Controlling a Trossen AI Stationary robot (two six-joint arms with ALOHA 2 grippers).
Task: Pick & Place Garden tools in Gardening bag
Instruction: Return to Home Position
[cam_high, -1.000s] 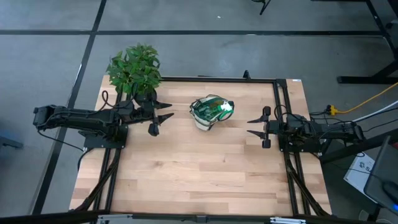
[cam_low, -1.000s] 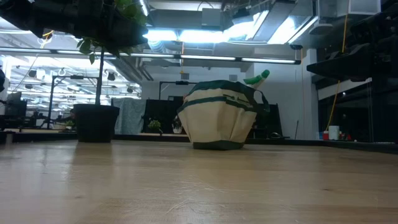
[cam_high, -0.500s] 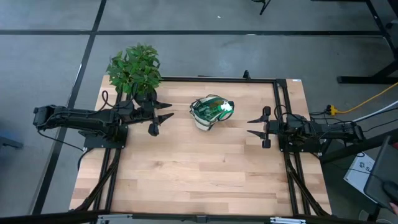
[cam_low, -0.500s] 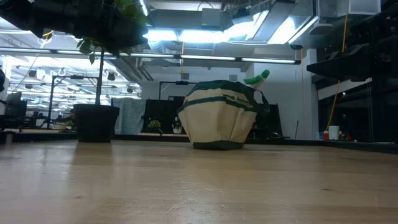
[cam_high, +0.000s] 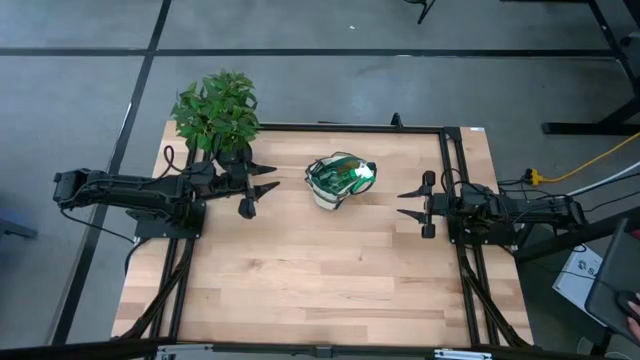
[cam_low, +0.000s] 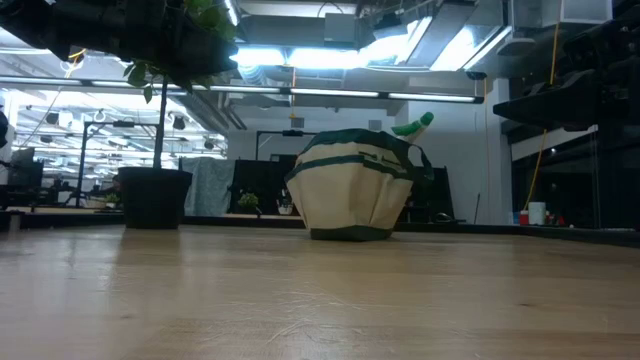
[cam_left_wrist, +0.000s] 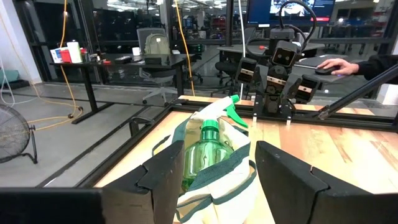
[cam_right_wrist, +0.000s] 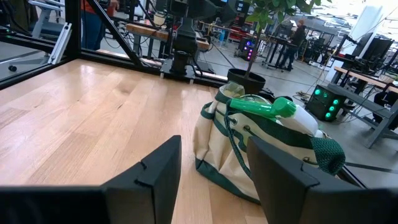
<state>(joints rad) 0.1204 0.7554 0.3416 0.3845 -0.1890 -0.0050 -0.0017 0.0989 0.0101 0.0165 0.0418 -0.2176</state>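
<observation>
High view: the bag (cam_high: 338, 182) sits on the worktop (cam_high: 320, 270) between the left hand (cam_high: 273, 177) and the right hand (cam_high: 402, 203), both about half open and clear of it. A potted plant (cam_high: 218, 110) stands beside the left hand. The left wrist view shows the spray bottle (cam_left_wrist: 205, 149) upright inside the bag. The low view shows just its nozzle (cam_low: 415, 125). Other contents are hidden.

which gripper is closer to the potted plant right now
Left. The left gripper is open right beside the potted plant, next to its pot. The right gripper is open much farther off, on the far side of the bag.
</observation>
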